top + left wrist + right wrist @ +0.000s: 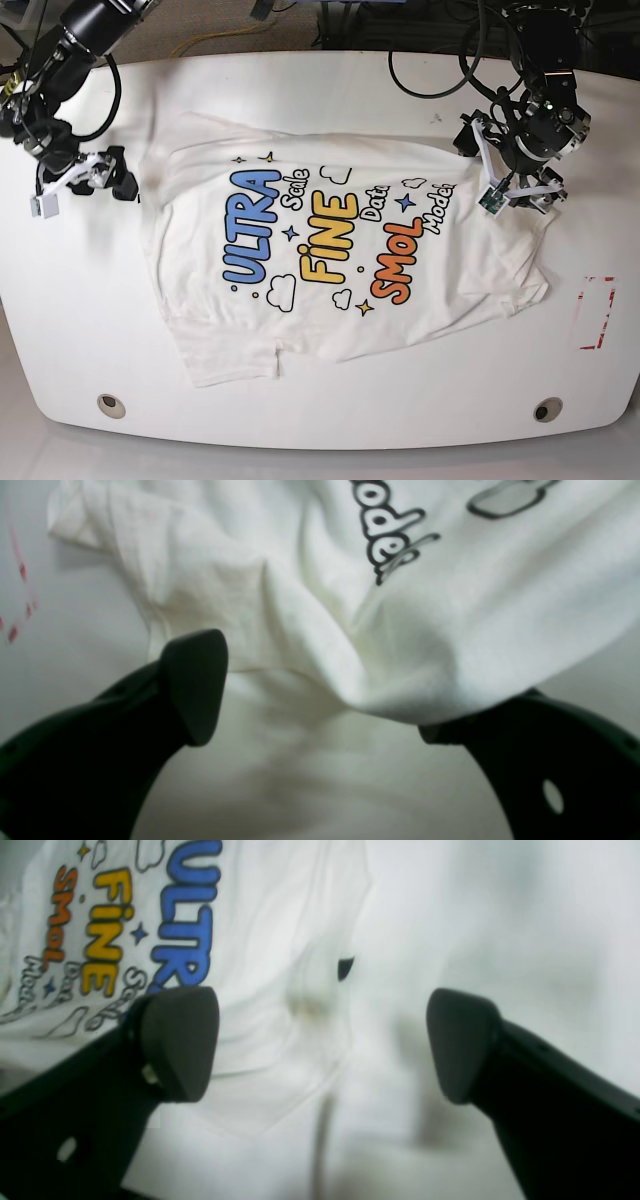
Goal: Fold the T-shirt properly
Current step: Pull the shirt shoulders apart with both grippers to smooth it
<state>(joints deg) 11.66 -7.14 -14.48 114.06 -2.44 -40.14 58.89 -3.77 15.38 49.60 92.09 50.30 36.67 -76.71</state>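
Observation:
The white T-shirt (330, 270) lies print-up and wrinkled on the white table (80, 330), with its coloured lettering running diagonally. My left gripper (510, 195) hovers at the shirt's right edge. In the left wrist view it (320, 715) is open, and a bulge of T-shirt (400, 645) fabric drapes over the right fingertip (450, 730). My right gripper (115, 178) is at the shirt's left edge. The right wrist view shows it (320, 1050) open wide above the T-shirt (260, 990), near the blue lettering, with nothing pinched between its fingers.
A red dashed rectangle (597, 312) is marked on the table at the right. Two round holes (111, 405) (546, 409) sit near the front edge. Cables (430, 60) trail along the back by the arm bases.

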